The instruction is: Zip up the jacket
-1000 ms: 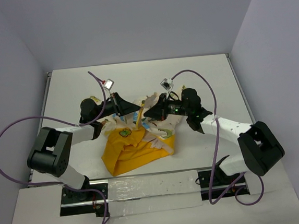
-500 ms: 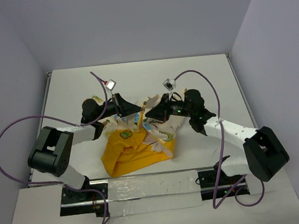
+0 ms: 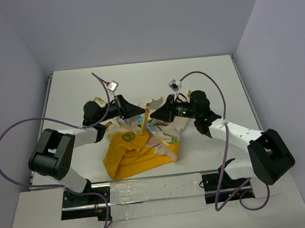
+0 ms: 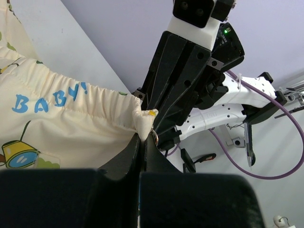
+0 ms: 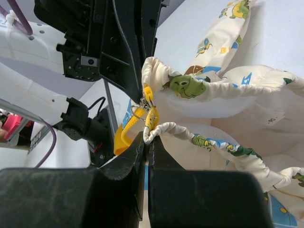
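Pinching cream hem on both sides: my left gripper [image 4: 143, 140] and right gripper [image 5: 147, 138] are each clamped on the jacket [image 3: 139, 153], tips nearly meeting, with the garment bunched mid-table [image 3: 208, 80] between my arms.

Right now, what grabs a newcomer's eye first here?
The bright yellow-and-cream jacket, bunched up in the middle of the scene. At its far edge the left end effector and right end effector meet tip to tip, each pinching a cream hem corner. A small metal ring hangs between them.
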`<action>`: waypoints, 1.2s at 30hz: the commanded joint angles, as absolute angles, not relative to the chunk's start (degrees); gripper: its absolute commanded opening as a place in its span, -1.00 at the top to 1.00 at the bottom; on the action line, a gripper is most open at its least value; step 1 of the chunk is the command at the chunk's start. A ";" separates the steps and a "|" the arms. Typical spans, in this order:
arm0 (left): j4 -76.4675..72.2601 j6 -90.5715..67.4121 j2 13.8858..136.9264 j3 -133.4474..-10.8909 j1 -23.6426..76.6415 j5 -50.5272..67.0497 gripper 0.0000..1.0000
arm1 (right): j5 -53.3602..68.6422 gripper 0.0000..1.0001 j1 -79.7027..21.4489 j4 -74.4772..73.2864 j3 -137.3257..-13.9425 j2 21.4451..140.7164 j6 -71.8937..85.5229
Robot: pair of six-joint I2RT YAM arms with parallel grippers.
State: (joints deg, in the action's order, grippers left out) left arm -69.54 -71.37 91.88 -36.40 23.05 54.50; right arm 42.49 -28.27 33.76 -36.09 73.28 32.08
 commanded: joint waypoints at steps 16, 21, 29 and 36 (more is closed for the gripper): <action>-68.74 -68.62 92.45 -37.47 25.49 59.56 1.00 | 41.64 1.00 -26.54 38.67 -37.20 68.60 30.82; -67.43 -67.97 92.43 -37.74 25.75 59.19 1.00 | 42.42 1.00 -26.59 38.51 -36.84 67.76 30.52; -72.90 -72.80 94.33 -38.55 26.42 60.24 1.00 | 42.24 1.00 -26.49 39.43 -36.67 70.05 30.44; -70.26 -71.67 94.02 -39.12 26.54 60.56 1.00 | 44.84 1.00 -26.54 39.46 -37.85 70.34 30.24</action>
